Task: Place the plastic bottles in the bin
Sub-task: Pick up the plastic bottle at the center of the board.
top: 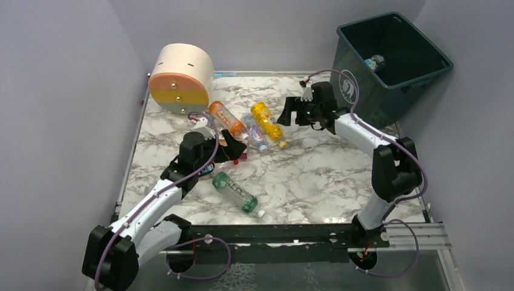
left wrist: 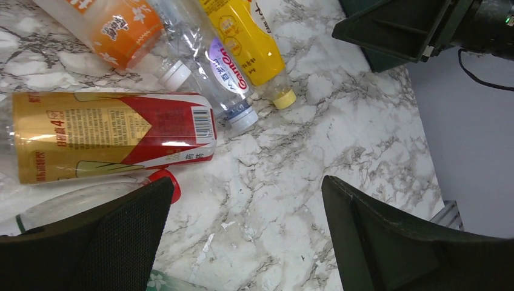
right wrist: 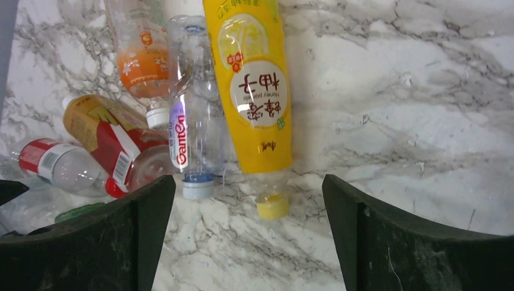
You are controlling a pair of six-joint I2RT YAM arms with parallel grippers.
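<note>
The right gripper [right wrist: 247, 183] hangs wide open near the yellow bottle [right wrist: 253, 91] (lying on the desk [right wrist: 424, 121]); the left gripper [left wrist: 247, 185], equally wide, holds nothing.

Glossy marble-patterned table [top: 327, 176], shiny clear and tinted plastic bottles [right wrist: 254, 91] with slick labels [left wrist: 109, 133], a smooth plastic bin [top: 370, 91], and a left gripper [left wrist: 245, 182] with matt black, finely grained fingers [left wrist: 109, 242].

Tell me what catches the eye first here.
A huddle lies mid-table: an orange bottle, a clear bottle and a yellow bottle side by side, with the open right gripper near the yellow one. A green bottle lies alone nearer the arms. The bin at the far right corner holds one bottle.
</note>
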